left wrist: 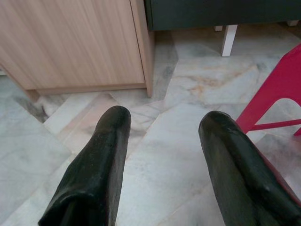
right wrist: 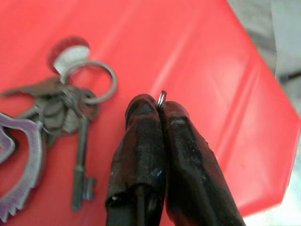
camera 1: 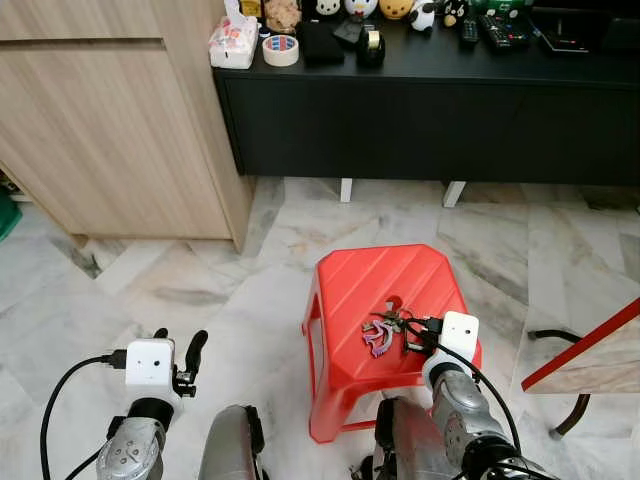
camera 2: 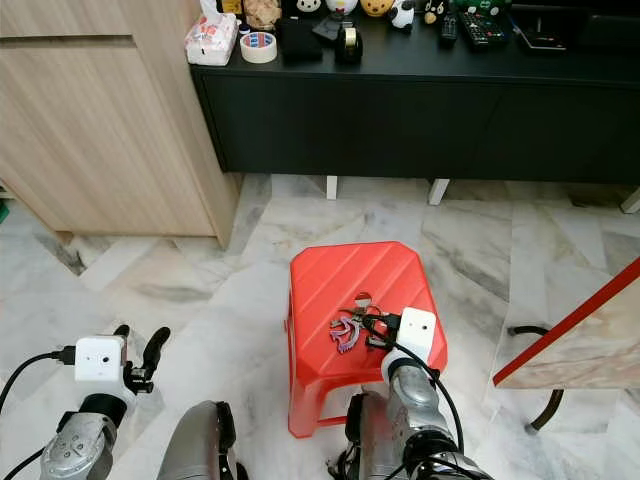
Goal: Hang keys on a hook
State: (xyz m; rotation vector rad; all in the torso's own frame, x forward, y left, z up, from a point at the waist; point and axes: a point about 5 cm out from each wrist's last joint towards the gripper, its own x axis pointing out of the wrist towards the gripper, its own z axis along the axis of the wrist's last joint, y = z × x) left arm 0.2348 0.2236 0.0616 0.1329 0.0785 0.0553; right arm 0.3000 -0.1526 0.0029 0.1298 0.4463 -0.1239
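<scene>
Pickup step: right hand (right wrist: 159,107) pinched closed on a small metal ring of the bunch of metal keys (camera 1: 388,328), which lies on the red plastic stool (camera 1: 360,285). Left hand (left wrist: 162,141) open, empty, beside stool. Next: lift, find hook.
</scene>
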